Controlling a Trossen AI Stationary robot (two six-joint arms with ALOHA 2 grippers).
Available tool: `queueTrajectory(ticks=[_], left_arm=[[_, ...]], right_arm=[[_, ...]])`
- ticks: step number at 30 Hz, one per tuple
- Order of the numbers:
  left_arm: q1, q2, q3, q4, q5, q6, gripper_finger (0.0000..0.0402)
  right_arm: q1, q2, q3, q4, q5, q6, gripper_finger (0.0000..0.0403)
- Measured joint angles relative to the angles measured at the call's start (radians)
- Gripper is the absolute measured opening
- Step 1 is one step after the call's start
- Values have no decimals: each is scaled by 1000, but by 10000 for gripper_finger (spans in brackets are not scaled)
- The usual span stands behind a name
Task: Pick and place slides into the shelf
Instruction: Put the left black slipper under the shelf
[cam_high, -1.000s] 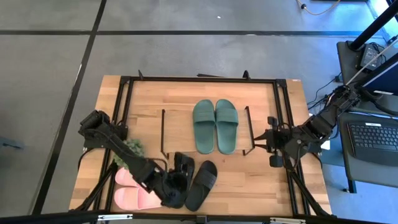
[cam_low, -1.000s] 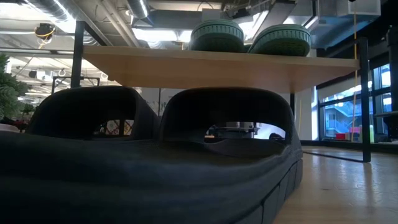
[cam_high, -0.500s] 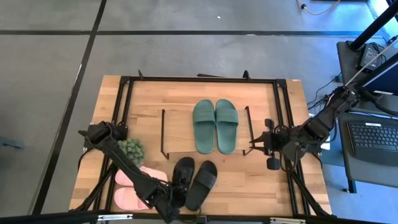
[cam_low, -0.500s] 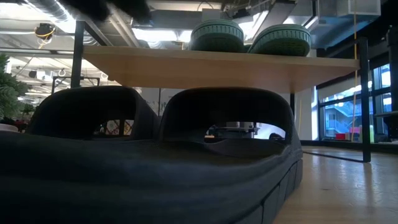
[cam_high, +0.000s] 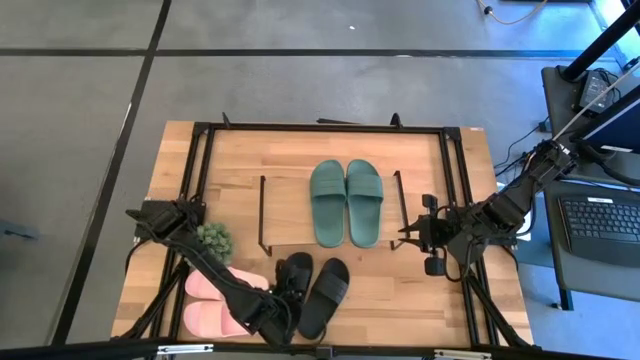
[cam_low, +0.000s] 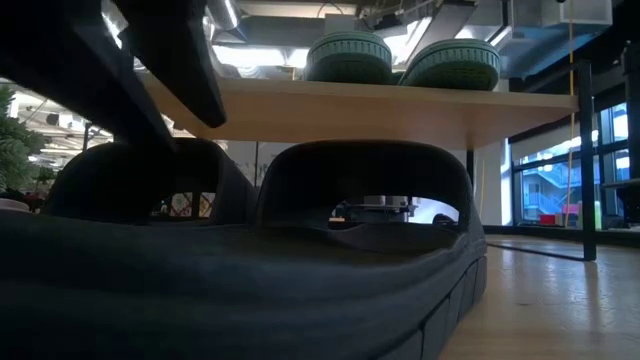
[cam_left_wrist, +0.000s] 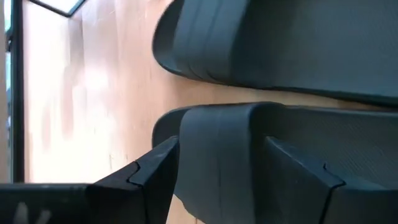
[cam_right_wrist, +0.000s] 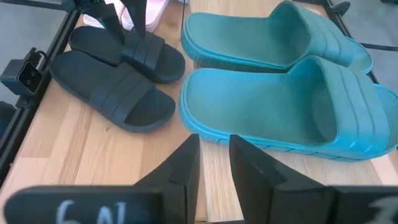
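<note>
The black slides (cam_high: 325, 295) lie side by side near the table's near edge and fill the low view (cam_low: 300, 260). My left gripper (cam_high: 285, 303) is open above the left black slide (cam_high: 296, 272). In the left wrist view its fingers (cam_left_wrist: 221, 146) stand on either side of that slide's strap (cam_left_wrist: 224, 180). The green slides (cam_high: 346, 202) rest sole-down on the shelf's top board (cam_high: 285, 215). The pink slides (cam_high: 212, 300) lie left of the black pair. My right gripper (cam_high: 425, 240) waits right of the shelf, with a narrow gap between its fingers (cam_right_wrist: 214, 140). My left gripper comes slanting down from the table's near side, one finger (cam_left_wrist: 155, 168) on each side of the left black slide's strap (cam_left_wrist: 205, 130). The slide lies flat on the table. I cannot tell whether the fingers touch the strap.
A small green plant (cam_high: 212, 240) stands beside my left arm, just far of the pink slides. The table's black frame rails (cam_high: 455, 190) run along its edges. Bare wood (cam_high: 400, 290) lies right of the black slides. Under the shelf board (cam_low: 350, 105) the space is open.
My left gripper drew back toward the table's near edge, off the left black slide, then came forward and down over it again. Its fingers now show at the low view's upper left. The slides have stayed where they were.
</note>
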Motion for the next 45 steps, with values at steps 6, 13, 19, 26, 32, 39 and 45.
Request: queueTrajectory(ticks=[6, 13, 19, 26, 32, 39, 45], left_arm=[[14, 13, 0, -8, -2, -5, 226], [32, 74, 0, -17, 15, -4, 226], [31, 76, 0, -2, 16, -4, 226], [31, 74, 0, 30, 18, -4, 226], [31, 74, 0, 30, 18, -4, 226], [33, 74, 0, 30, 19, -4, 226], [33, 74, 0, 29, 19, 19, 215]], right_arm=[[0, 0, 0, -8, 0, 0, 89], [0, 0, 0, -10, 0, -1, 89], [0, 0, 0, -10, -1, -1, 89], [0, 0, 0, -10, 0, 1, 89], [0, 0, 0, -10, 0, 1, 89], [0, 0, 0, -9, 0, 1, 89], [0, 0, 0, -9, 0, 1, 89]])
